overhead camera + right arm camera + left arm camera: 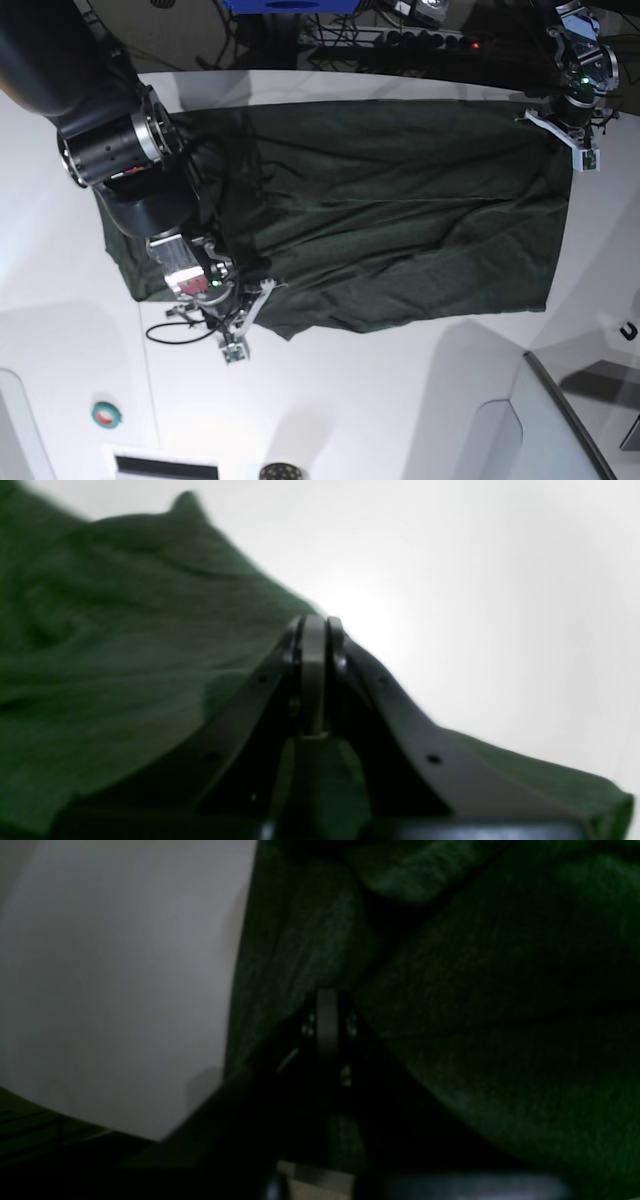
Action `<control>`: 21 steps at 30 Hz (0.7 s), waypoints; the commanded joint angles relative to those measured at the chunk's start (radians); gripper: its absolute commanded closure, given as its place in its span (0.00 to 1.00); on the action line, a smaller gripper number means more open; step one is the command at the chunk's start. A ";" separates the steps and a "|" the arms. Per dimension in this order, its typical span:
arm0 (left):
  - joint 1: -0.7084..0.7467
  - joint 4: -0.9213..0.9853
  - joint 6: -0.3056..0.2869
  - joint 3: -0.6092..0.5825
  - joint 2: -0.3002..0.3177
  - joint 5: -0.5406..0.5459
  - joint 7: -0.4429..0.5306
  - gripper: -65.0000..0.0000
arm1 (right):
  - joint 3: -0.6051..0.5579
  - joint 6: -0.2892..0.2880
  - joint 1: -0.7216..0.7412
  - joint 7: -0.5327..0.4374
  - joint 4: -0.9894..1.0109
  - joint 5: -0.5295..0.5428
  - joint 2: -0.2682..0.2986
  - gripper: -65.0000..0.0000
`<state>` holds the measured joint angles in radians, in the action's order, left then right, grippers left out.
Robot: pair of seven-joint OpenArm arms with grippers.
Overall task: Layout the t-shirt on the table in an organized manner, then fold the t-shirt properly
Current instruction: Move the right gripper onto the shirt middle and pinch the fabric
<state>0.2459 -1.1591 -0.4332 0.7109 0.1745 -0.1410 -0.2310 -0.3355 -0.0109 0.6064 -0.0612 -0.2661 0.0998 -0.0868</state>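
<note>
**Green t-shirt spread across the white bench, both sets of fingers pinched at its edges**

Left wrist view: dim and blurred; the left gripper [327, 1002] has its fingers [327, 1025] pressed together, apparently pinching a fold of the dark green t-shirt [500, 990]; cloth fills the right side, the pale bench [110, 980] the left; the knit looks thin and limp, so it should drape and bunch rather than hold shape

Right wrist view: the right gripper [314, 625] is likewise clenched, shirt fabric [125, 645] lying beneath and beside it, bench [475, 580] beyond; whether cloth sits between the tips is unclear

Base view: the t-shirt [400, 220] lies broadly spread on the bench [400, 400], plain, wrinkled, its lower edge uneven; the right gripper [240, 335] sits at the lower left edge, the left gripper [580, 150] at the upper right corner; light and soft, it is best taken by corners or hems
</note>
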 commanded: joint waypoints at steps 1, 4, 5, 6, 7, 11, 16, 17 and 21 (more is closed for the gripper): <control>0.011 0.012 0.006 0.000 0.003 -0.042 -0.083 1.00 | 0.003 0.032 0.048 -0.030 0.001 0.001 0.002 0.97; 0.011 0.012 0.006 0.000 0.003 -0.042 -0.083 1.00 | 0.003 0.068 0.054 -0.052 0.014 0.001 0.014 0.97; 0.011 0.011 0.006 0.000 0.003 -0.042 -0.083 1.00 | 0.003 0.075 0.054 -0.052 0.014 0.001 0.020 0.97; 0.011 0.011 0.006 0.000 0.003 -0.042 -0.083 1.00 | 0.005 0.079 0.054 -0.052 0.014 0.001 0.023 0.97; 0.011 0.009 0.006 0.000 0.003 -0.042 -0.083 1.00 | 0.005 0.088 0.054 -0.052 0.014 0.001 0.023 0.97; 0.010 0.008 0.006 0.002 0.003 -0.042 -0.083 1.00 | 0.005 0.030 0.048 -0.047 -0.020 0.001 0.011 0.99; 0.011 0.008 0.006 0.002 0.003 -0.042 -0.083 1.00 | 0.002 -0.169 -0.019 0.044 -0.186 0.001 -0.034 0.99; 0.011 0.008 0.006 0.002 0.003 -0.042 -0.083 1.00 | 0.000 -0.185 -0.019 0.060 -0.187 0.001 -0.040 0.99; 0.013 0.003 0.006 0.002 0.003 -0.042 -0.083 1.00 | 0.000 -0.206 -0.018 0.085 -0.181 0.001 -0.054 0.97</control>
<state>0.2440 -1.1610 -0.4324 0.7120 0.1741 -0.1425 -0.2321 -0.3382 -0.2180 0.5537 0.0460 -0.4355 0.0994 -0.1406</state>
